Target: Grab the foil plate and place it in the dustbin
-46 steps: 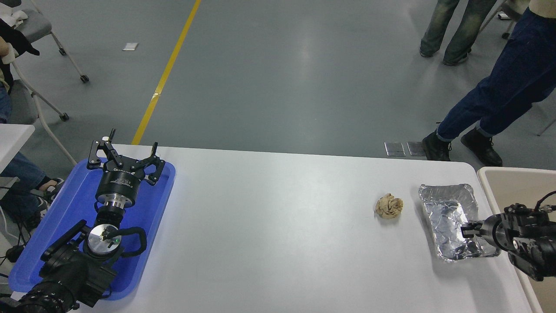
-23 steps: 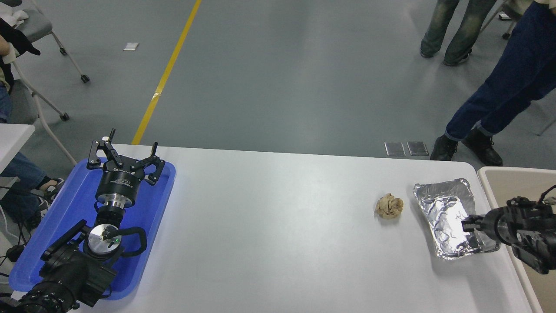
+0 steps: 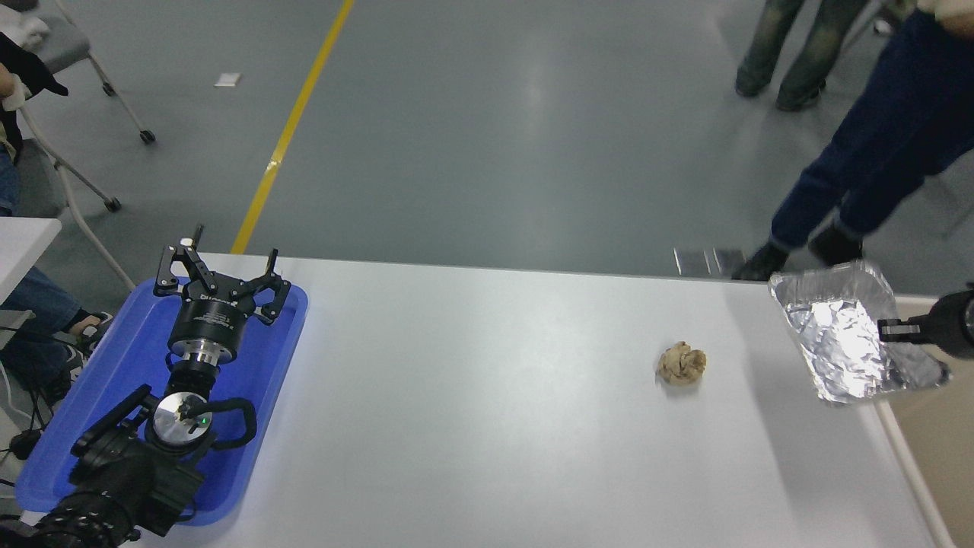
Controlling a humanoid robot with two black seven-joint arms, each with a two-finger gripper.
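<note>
**Foil plate lifted clear of the table and carried toward the dustbin**

Since half a second ago, the foil plate [image 3: 848, 335] has been raised off the table [image 3: 487, 396] and swung outward to the right. Earlier it lay flat on the tabletop, with the right gripper [image 3: 894, 329] reaching in over its right rim; now it is seen tilted and held in the air, its far corner standing above the table's far right corner. It is clamped by its right rim in the right gripper, which is closed on the foil; only the gripper's tip is in view at the picture's right edge. The pick-up is judged done, and the carry to the dustbin [image 3: 932, 449] appears to be under way.

The plate is shown as a shiny, crinkled silver tray with a raised rim and rounded corners, its inside brightly lit. Its near right corner, just below the gripper, already hangs over the bin's pale rim. Release is judged not yet due until more of the plate is over the opening.

The crumpled paper ball [image 3: 681, 363] is left well to the gripper's left, untouched on the table. The left gripper [image 3: 217, 278] is parked with fingers spread over the blue tray [image 3: 281, 358], far from the work.
</note>
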